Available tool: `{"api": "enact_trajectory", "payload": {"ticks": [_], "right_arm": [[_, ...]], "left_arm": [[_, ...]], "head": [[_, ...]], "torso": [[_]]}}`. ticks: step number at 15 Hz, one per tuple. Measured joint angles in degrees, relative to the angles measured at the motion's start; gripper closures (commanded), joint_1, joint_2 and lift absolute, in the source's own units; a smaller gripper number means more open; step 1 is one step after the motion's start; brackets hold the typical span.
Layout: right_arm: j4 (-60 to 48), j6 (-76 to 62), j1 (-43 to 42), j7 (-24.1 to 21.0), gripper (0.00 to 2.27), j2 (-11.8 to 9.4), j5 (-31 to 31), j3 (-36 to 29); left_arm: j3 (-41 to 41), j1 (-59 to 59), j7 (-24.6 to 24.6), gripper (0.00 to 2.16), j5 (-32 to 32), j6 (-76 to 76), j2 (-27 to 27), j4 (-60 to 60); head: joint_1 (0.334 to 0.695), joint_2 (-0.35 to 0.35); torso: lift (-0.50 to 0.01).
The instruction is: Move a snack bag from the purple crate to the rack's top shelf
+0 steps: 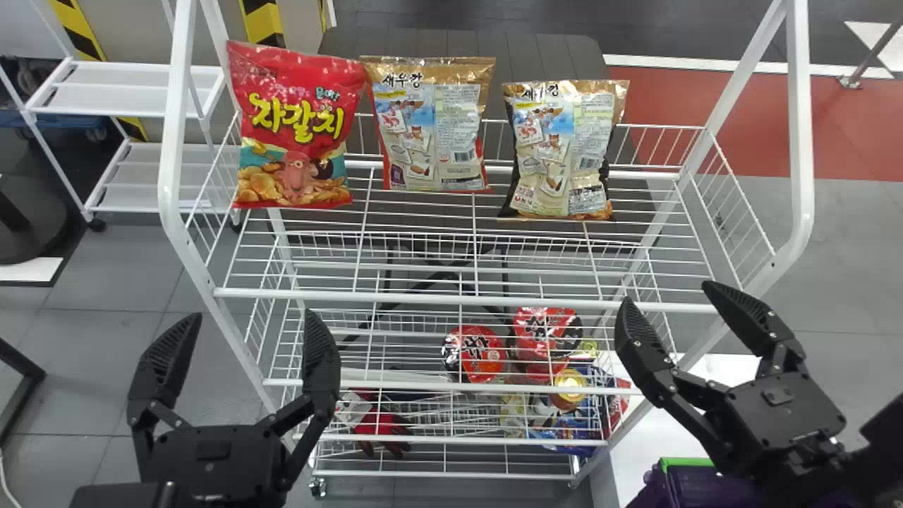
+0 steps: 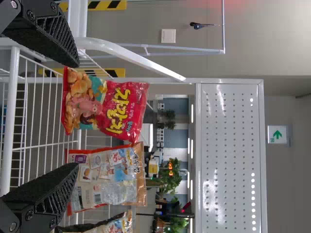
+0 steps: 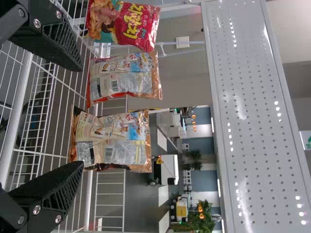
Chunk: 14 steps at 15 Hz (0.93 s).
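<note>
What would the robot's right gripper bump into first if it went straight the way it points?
Probably the rightmost snack bag on the top shelf: the right gripper points toward it. It might catch the shelf's front bar first, though, because its height is hard to tell.

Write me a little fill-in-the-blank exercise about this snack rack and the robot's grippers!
The top shelf holds ____ snack bags.
The leftmost bag's upper part is mostly ____.
The purple crate is on the robot's ____ side.
The left gripper and right gripper both hold ____.
Missing words: three; red; right; nothing.
</note>
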Motion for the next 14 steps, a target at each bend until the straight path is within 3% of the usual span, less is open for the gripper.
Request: {"api": "enact_trajectory", "payload": {"ticks": [14], "right_arm": [[0.43, 1.61, -0.34, 0.25, 0.15, -0.21, 1.84, 0.99]], "left_arm": [[-0.07, -0.79, 0.0, 0.09, 0.09, 1.75, 0.0, -0.08]], "head": [[0.695, -0.048]], "torso": [[-0.083]]}}
